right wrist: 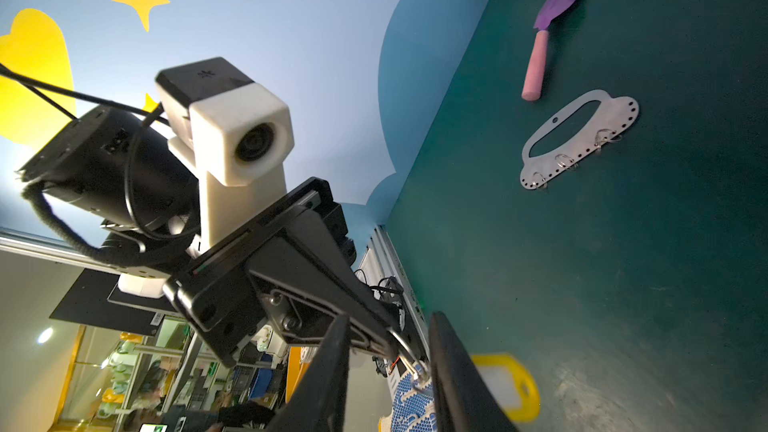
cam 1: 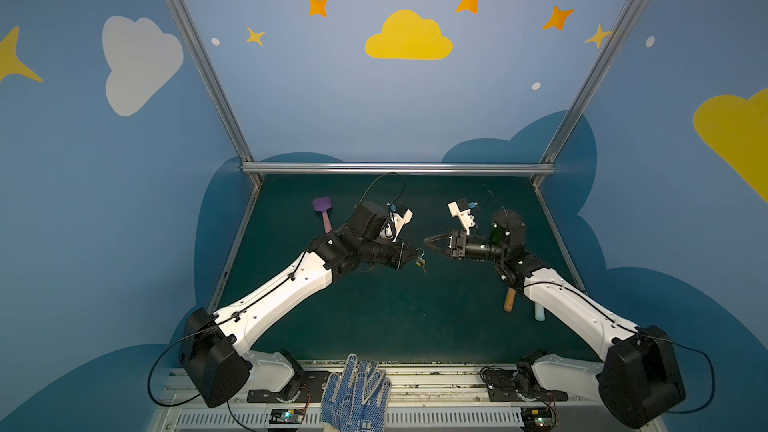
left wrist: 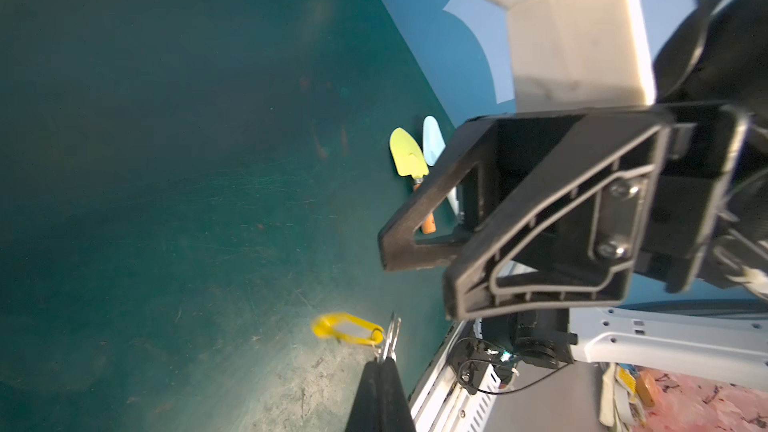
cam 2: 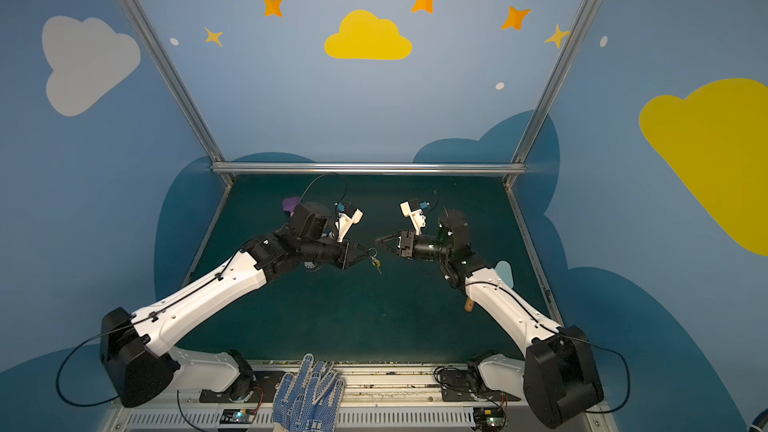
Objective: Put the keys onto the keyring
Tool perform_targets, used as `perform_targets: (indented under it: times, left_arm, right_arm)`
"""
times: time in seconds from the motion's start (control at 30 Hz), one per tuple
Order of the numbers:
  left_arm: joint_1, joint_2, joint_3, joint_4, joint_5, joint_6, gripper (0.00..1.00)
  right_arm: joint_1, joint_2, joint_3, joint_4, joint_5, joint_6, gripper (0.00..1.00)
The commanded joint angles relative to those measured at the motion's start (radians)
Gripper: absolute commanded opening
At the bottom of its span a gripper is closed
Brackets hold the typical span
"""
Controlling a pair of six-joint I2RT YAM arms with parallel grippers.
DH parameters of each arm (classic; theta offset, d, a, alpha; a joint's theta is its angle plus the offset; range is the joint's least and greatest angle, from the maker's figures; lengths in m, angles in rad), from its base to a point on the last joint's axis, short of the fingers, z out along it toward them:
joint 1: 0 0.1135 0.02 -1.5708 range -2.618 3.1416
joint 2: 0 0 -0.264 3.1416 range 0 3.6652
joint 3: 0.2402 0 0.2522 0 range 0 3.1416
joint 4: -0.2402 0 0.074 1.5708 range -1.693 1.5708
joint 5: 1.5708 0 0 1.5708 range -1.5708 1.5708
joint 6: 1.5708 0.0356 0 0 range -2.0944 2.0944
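Our left gripper [cam 1: 412, 252] pinches the keys [cam 1: 421, 260]; our right gripper [cam 1: 428, 241], jaws spread at their one o'clock, should centre on the split ring [left wrist: 392, 334] before closing.

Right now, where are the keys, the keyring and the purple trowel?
keys [left wrist: 347, 328]: left wrist view, on the yellow tag.
keyring [right wrist: 618, 112]: right wrist view, on the solid end beyond the slot.
purple trowel [right wrist: 559, 4]: right wrist view, on the blade.
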Motion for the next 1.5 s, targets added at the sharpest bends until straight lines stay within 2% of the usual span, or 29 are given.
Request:
perform_targets:
  times: [0.0,0.3,0.53,0.63,0.7,0.77,0.9,0.97,1.1,1.23,1.47]
  left_arm:
    - [0.013,-0.035,-0.019,0.032,0.033,0.006,0.04]
    - [0.029,-0.056,-0.040,0.068,0.050,-0.017,0.04]
    - [0.030,-0.057,-0.044,0.079,0.054,-0.024,0.04]
    - [0.033,-0.058,-0.046,0.079,0.048,-0.024,0.04]
    - [0.034,-0.061,-0.046,0.075,0.044,-0.023,0.04]
    - [0.037,-0.064,-0.049,0.073,0.039,-0.025,0.04]
    - [0.053,-0.089,-0.069,0.090,0.016,-0.052,0.10]
    - [0.070,-0.111,-0.095,0.115,0.003,-0.075,0.25]
    - [0.122,-0.155,-0.147,0.162,0.009,-0.130,0.30]
    - [0.172,-0.188,-0.204,0.233,0.061,-0.200,0.34]
    - [0.191,-0.183,-0.236,0.315,0.146,-0.262,0.36]
  right_arm:
    - [0.009,-0.006,-0.023,0.042,-0.028,-0.018,0.37]
    - [0.032,-0.006,-0.033,0.097,-0.076,-0.005,0.30]
    - [0.057,0.002,-0.017,0.074,-0.083,-0.023,0.28]
    - [0.058,0.007,-0.014,0.075,-0.082,-0.024,0.19]
    - [0.058,0.005,-0.014,0.078,-0.079,-0.028,0.08]
    - [0.058,0.001,-0.013,0.053,-0.060,-0.043,0.01]
    - [0.056,-0.007,-0.017,0.048,-0.039,-0.044,0.00]
    - [0.055,-0.005,-0.018,0.054,-0.036,-0.036,0.00]
    - [0.052,-0.006,-0.018,0.064,-0.038,-0.028,0.00]
    - [0.050,-0.006,-0.016,0.078,-0.047,-0.019,0.00]
    - [0.050,-0.006,-0.006,0.061,-0.041,-0.047,0.00]
